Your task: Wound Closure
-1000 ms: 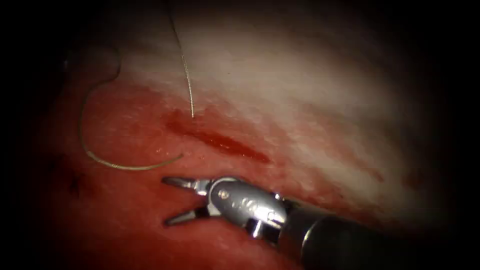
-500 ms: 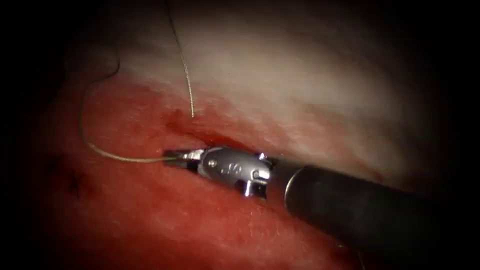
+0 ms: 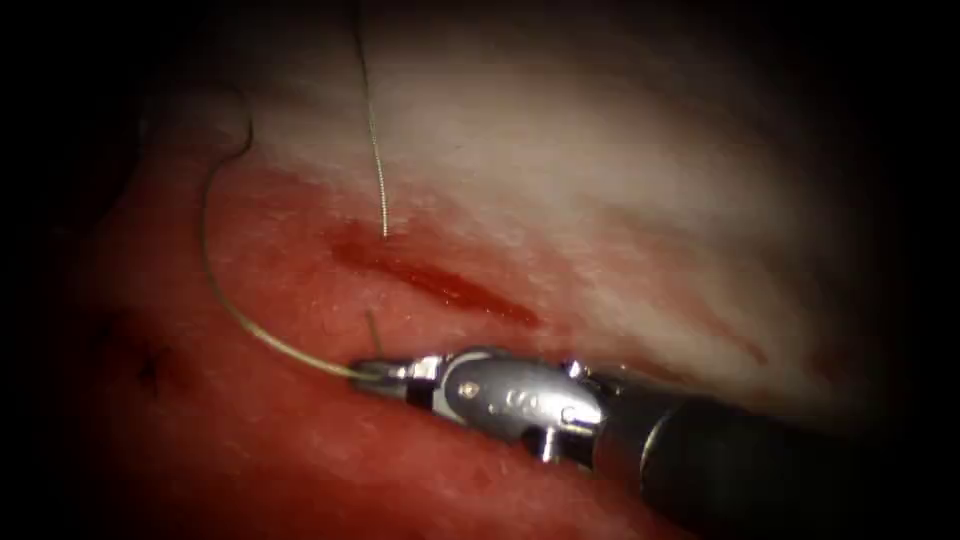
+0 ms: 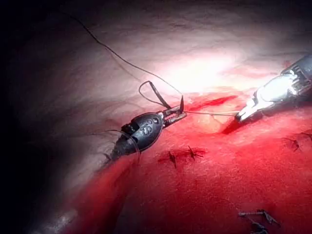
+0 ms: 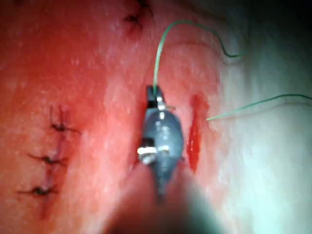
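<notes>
Gripping the thread [image 3: 270, 345] is what changed: a second ago the right tool [image 3: 368, 372] hung released over the tissue [image 3: 600, 180] below the cut [image 3: 440, 283], with the thread lying loose nearby where it comes out of the tissue. Half a second ago it had clenched on the thread near that point. Now it has drawn back slightly toward the viewer and to the right, and the thread curves away from its tip in a tighter arc than before. It sits just beside the cut, on the left side. The right wrist view confirms the hold, with the thread leaving the tip of the right tool [image 5: 152, 93].

A second strand [image 3: 375, 150] enters the tissue at the cut's upper left end and has not moved. Likely meaning: the right tool now has control of the thread close to where it leaves the tissue, so the slack can be handled.

In the left wrist view the left tool [image 4: 176, 113] sits near the cut with a loop of thread around its tip; whether it grips anything cannot be told. The needle's position cannot be told either. Finished stitches [image 5: 58, 127] lie well apart from the cut.
</notes>
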`<state>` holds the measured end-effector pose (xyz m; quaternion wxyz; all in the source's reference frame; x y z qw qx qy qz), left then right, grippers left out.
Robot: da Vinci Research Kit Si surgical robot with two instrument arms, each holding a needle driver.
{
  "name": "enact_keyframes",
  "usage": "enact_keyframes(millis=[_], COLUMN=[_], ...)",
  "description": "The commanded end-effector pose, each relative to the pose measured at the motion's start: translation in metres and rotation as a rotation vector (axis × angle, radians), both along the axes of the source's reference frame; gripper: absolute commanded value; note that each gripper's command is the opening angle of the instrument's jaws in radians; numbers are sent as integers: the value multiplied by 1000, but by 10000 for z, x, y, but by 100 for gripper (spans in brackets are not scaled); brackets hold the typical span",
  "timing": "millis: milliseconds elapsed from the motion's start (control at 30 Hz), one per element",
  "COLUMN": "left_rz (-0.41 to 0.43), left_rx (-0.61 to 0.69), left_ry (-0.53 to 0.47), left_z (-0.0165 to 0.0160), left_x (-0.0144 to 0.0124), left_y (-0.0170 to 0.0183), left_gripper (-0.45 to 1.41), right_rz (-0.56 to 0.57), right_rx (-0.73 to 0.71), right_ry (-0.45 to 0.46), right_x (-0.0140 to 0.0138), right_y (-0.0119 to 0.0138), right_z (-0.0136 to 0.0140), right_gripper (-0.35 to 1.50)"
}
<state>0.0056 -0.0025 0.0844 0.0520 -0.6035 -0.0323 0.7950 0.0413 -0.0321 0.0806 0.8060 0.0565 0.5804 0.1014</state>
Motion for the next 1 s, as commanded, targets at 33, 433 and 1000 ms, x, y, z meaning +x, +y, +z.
enact_keyframes(millis=[33,433,1000], left_rz=[2,0,-4], left_rx=[0,4,14], left_ry=[-2,-2,-2], left_z=[7,8,11], left_x=[-3,-4,-4], left_y=[1,0,-1], left_gripper=[-45,-45,-45], right_rz=[-11,-53,105], right_rx=[0,-5,-51], right_ry=[12,15,-2], right_x=[15,32,0], right_y=[-17,-81,20], right_z=[-12,-102,-11], right_gripper=[-35,-35,123])
